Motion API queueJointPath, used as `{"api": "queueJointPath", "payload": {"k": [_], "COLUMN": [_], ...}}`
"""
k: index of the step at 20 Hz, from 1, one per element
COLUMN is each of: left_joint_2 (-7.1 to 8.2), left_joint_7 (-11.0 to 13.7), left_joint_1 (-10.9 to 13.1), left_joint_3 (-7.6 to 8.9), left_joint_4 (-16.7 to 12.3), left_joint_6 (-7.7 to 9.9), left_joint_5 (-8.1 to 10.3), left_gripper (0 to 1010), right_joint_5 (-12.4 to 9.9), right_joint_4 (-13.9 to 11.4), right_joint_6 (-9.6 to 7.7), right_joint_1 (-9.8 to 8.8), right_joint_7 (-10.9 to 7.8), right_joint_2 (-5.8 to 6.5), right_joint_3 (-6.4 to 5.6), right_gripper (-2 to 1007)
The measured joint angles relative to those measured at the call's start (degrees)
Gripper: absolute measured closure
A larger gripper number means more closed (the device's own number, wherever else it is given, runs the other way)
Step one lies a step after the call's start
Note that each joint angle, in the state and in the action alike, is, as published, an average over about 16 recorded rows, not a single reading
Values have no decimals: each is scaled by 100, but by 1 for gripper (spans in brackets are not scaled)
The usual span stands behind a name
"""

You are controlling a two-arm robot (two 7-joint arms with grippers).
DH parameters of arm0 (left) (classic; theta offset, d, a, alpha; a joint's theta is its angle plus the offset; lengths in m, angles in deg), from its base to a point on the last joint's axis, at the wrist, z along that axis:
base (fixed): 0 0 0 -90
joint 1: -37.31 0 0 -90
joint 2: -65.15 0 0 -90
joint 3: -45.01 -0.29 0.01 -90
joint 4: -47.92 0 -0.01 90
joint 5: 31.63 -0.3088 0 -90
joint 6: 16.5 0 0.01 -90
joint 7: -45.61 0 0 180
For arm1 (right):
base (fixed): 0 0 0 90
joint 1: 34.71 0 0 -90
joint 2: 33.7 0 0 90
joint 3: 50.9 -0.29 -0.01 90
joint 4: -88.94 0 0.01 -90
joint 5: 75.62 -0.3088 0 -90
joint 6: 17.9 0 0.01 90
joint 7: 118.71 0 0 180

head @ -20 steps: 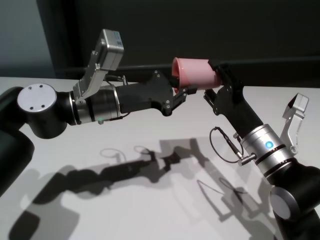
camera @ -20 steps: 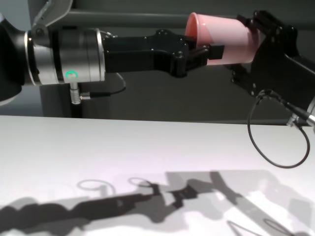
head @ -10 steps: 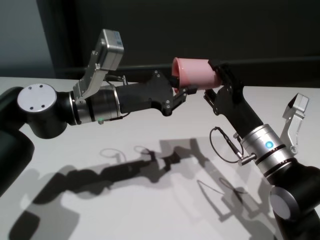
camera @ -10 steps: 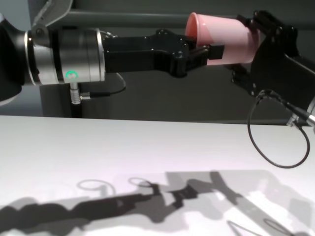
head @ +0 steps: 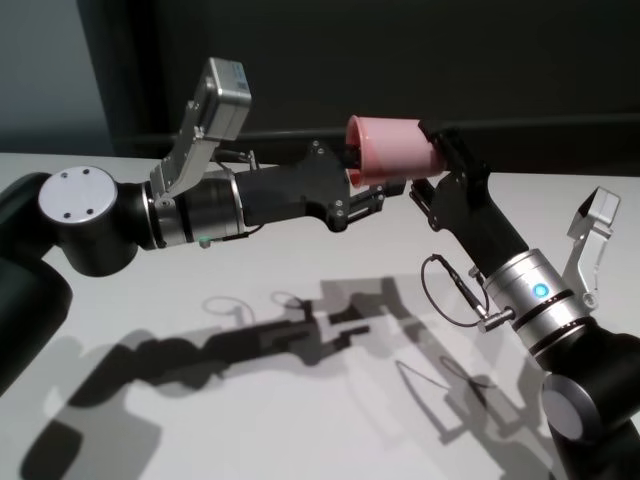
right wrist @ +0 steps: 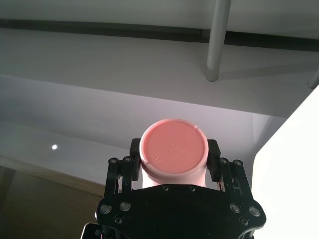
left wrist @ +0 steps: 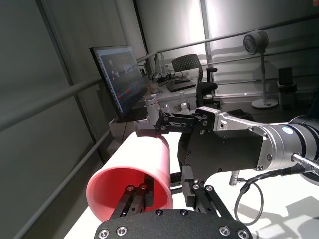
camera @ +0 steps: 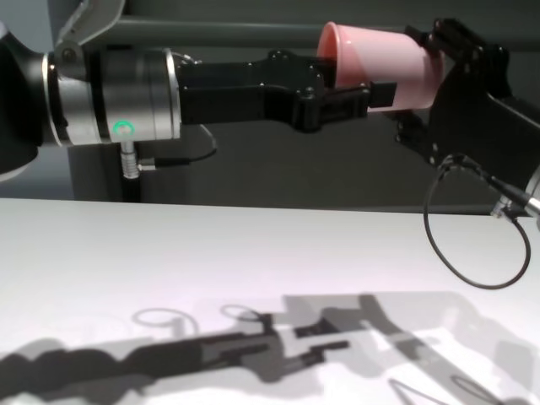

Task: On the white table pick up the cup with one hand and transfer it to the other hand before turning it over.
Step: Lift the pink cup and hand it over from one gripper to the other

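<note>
Counted one cup (head: 388, 150), two grippers, one white table (head: 280, 260).

Hung in mid-air well above the table, between the two arms, up at the level of the dark wall behind. Lay on its side, long axis roughly level, running across from one arm to the other. Mouth faced the robot's left, flat base faced the robot's right.

Looked like smooth plain pink plastic with no handle, tapering from a wider rim to a narrower base. Showed faint moulded marks on the base disc in the right wrist view.

Right gripper (head: 430, 165): clamped tight on the base end, one finger (right wrist: 133, 149) on each side of the body.

Left gripper (head: 375, 178): sat at the rim end with fingers partly parted, straddling the cup wall, one finger (left wrist: 142, 191) inside the mouth and the other outside along the body. Couldn't tell whether either pad was touching the wall; no firm pinch visible.
</note>
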Motion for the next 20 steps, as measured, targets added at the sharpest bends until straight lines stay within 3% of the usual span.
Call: {"api": "queueJointPath", "payload": {"k": [11,20], "left_joint_2": [2,3], "left_joint_7": [0,0], "left_joint_1": [0,0], "left_joint_3": [0,0], "left_joint_4": [0,0], "left_joint_6": [1,1], "left_joint_5": [-1,-1], "left_gripper": [218,32], "right_joint_5": [0,0], "right_joint_4": [0,0], "right_joint_6": [1,2], "right_joint_1": [0,0], "right_joint_7": [-1,-1], "right_joint_2": [0,0], "right_joint_3": [-1,-1], "right_gripper": [248,248]}}
